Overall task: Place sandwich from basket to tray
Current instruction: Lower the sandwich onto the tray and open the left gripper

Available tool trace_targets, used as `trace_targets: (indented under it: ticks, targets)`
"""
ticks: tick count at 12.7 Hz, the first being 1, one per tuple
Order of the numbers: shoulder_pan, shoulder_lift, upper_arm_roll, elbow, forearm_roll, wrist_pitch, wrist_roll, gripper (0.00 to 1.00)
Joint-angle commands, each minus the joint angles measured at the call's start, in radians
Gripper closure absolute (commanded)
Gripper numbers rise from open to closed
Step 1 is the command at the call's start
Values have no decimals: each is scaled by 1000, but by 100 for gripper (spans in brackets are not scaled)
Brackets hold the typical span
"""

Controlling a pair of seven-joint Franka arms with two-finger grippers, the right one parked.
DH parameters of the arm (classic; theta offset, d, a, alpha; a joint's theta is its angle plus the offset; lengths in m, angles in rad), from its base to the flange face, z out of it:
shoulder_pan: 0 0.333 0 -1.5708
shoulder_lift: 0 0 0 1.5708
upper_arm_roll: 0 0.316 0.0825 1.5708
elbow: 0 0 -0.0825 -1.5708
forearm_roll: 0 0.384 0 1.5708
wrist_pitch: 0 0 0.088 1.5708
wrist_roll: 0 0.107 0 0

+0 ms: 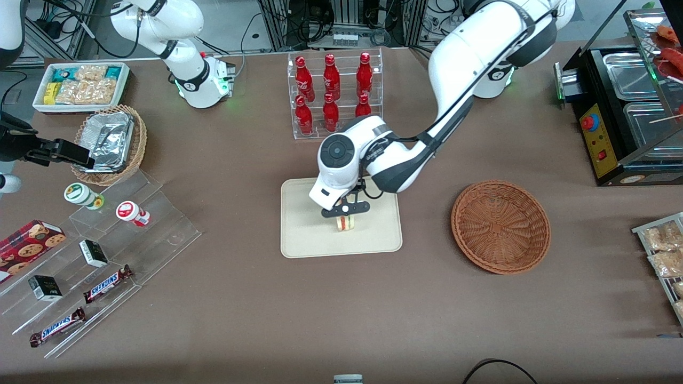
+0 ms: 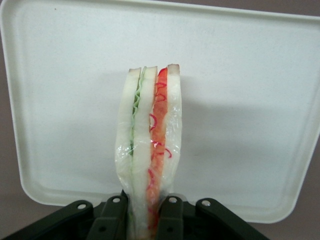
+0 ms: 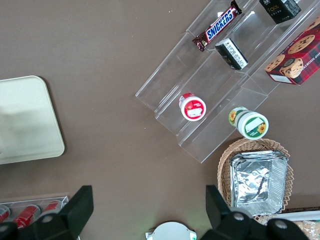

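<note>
1. Snickers bars lie nearest the front camera, on clear steps.
2. Left arm reaches down over the tray; gripper points downward, clamped on the sandwich.
3. Sandwich hangs over the tray; basket sits beside it, toward the working arm's end.

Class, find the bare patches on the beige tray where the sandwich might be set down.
The flat beige rectangular tray is bare all round the gripper, shut on the triangular white-bread sandwich above it. Beside it, the round reddish-brown wicker basket is empty.
</note>
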Motion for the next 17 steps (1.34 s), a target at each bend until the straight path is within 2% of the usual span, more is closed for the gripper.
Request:
trace_targets:
  ticks: [1,12,13,14,15,17]
  targets:
    - [-29,24,24,47,13,-32,-21,100]
    - [-28,74,32,50,15,18,-109,100]
    - [-28,76,32,50,15,35,-110,70]
    - [-28,76,32,47,15,40,-110,26]
    - [-28,76,32,46,16,40,-110,0]
    - [-28,67,32,49,16,31,-109,0]
